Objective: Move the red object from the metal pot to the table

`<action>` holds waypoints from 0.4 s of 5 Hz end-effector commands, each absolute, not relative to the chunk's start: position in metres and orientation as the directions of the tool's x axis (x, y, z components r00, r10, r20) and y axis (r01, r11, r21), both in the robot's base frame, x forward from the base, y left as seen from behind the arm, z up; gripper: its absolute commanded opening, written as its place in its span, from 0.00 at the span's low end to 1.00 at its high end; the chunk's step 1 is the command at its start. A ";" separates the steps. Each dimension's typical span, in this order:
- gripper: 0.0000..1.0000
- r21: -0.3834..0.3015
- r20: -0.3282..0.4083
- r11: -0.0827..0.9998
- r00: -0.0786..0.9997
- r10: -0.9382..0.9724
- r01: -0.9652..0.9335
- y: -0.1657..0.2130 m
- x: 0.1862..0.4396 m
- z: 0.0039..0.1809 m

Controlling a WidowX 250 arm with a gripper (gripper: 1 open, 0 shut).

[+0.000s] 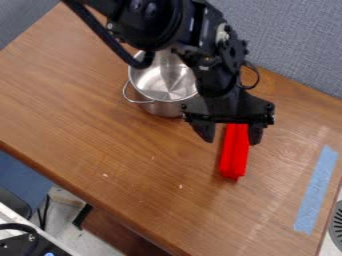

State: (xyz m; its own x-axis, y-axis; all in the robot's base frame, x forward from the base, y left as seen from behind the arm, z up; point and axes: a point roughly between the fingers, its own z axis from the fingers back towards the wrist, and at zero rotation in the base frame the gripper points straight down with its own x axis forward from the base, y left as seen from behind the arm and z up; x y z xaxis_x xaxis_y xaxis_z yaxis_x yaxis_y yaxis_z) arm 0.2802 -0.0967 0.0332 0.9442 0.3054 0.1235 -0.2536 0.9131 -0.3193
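Observation:
The red object [234, 152], a bright red bar, lies flat on the brown wood table [94, 110], to the right of the metal pot [158, 82]. The shiny steel pot stands upright and looks empty inside. My gripper [229, 122] hangs just over the upper end of the red bar, its black fingers spread open on either side of that end. Nothing is held between them. The dark arm reaches in from the top and hides part of the pot's right rim.
A strip of blue tape [314, 190] lies near the table's right edge. A grey wall runs behind the table. Below the front edge, cables and a white thing show on the floor.

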 end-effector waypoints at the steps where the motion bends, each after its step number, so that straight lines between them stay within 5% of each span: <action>1: 1.00 -0.349 0.163 0.916 0.950 0.265 -0.196 -0.095 0.297 0.054; 2: 1.00 -0.355 0.148 0.897 0.932 0.330 -0.262 -0.092 0.302 0.035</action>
State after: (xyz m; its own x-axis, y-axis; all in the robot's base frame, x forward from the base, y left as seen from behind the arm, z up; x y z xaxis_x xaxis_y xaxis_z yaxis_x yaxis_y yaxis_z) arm 0.2913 -0.0967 0.0262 0.9416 0.3138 0.1222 -0.2576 0.9048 -0.3390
